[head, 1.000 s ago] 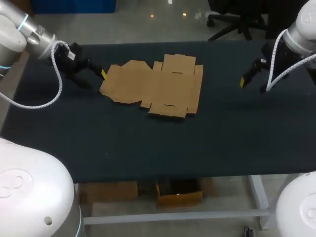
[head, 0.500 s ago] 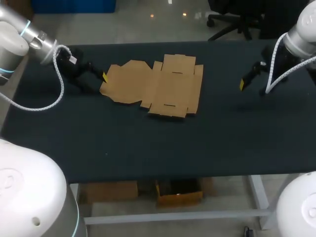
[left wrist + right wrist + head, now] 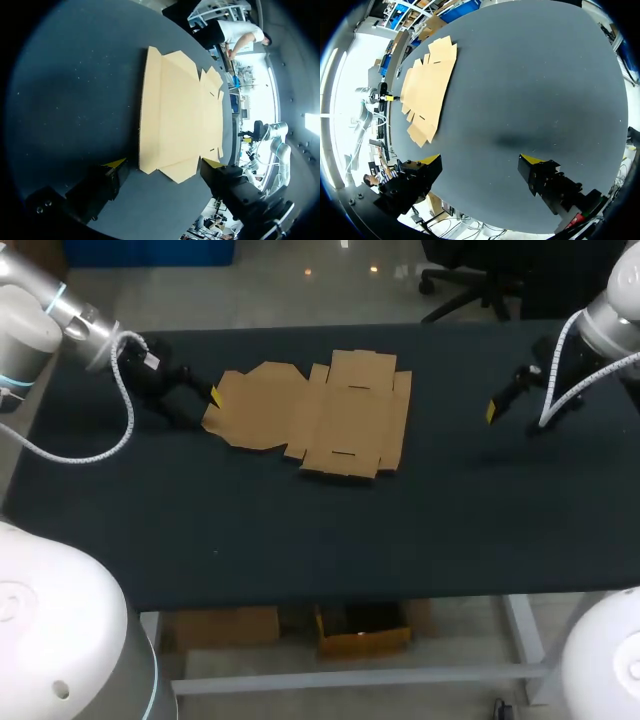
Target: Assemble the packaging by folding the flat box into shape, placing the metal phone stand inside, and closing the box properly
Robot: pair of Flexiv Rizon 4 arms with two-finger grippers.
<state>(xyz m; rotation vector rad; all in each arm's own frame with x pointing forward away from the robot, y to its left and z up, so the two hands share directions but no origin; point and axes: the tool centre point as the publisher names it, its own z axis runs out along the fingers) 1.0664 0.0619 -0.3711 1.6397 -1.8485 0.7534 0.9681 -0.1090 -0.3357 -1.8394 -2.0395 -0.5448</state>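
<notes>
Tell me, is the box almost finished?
Not nearly. Done: nothing yet; the cardboard box lies flat and unfolded on the table. In hand: the left gripper sits open at the box's end flap, not gripping it, and the right gripper hangs open over bare table. Left to do: fold it up, put the phone stand in, which I can't see anywhere, and close it.

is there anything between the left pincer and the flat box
Nothing visible stands in the way. The left pincer is open right at the end flap of the flat cardboard box, and the flap's edge appears to sit between the fingers. Only bare table lies around them.
</notes>
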